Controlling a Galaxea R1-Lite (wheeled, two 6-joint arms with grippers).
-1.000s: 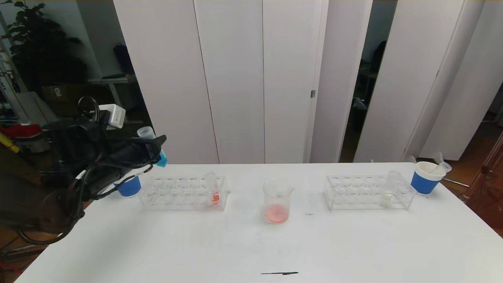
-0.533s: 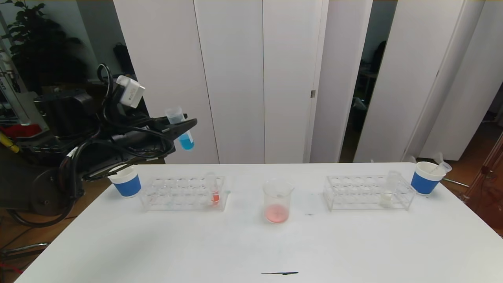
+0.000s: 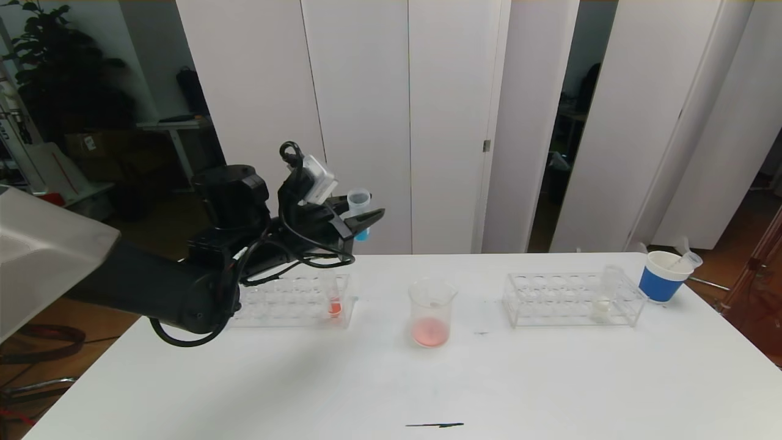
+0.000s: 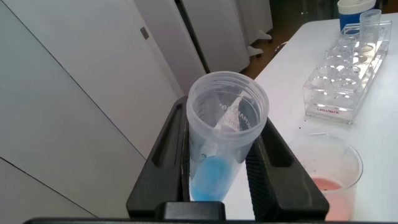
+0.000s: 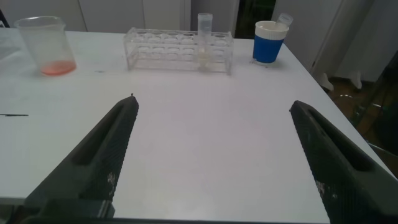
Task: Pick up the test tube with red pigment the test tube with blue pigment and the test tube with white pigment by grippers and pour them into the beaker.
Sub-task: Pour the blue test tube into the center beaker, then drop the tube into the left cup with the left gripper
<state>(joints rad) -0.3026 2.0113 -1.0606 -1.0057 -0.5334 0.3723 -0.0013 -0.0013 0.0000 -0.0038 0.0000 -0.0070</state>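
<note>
Left gripper [image 3: 365, 221], clenched on the test tube with blue pigment [image 3: 359, 212], has swung nearer the beaker [image 3: 431, 313], still short of it; pour comes next. Right gripper [image 5: 211, 155] idles wide open.

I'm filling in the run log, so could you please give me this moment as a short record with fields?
left gripper: shut on the blue test tube, raised above the left rack
right gripper: open, low over the table
beaker: upright mid-table, pink-red liquid at bottom
white test tube: standing in the right rack
red test tube: standing in the left rack
</note>
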